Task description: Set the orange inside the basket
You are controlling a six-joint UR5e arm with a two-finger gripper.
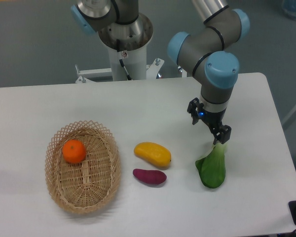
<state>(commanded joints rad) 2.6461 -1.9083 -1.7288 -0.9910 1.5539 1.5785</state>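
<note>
Inside the basket (59,190), toward its far-left part, sits the orange (74,151) — done w/ that. My gripper (210,124) hangs empty, jaws apart, over the table's (138,106) right side, just above the bok choy (212,168) (mango (152,153) & sweet potato (149,176) lie between).

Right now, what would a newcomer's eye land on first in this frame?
Probably the orange, sitting inside the woven basket at the table's left, bright against the tan wicker. Next, the end effector hanging at the right, holding nothing, just above the pale stem of a green leafy vegetable. Between them lie a mango and a purple sweet potato.
</note>
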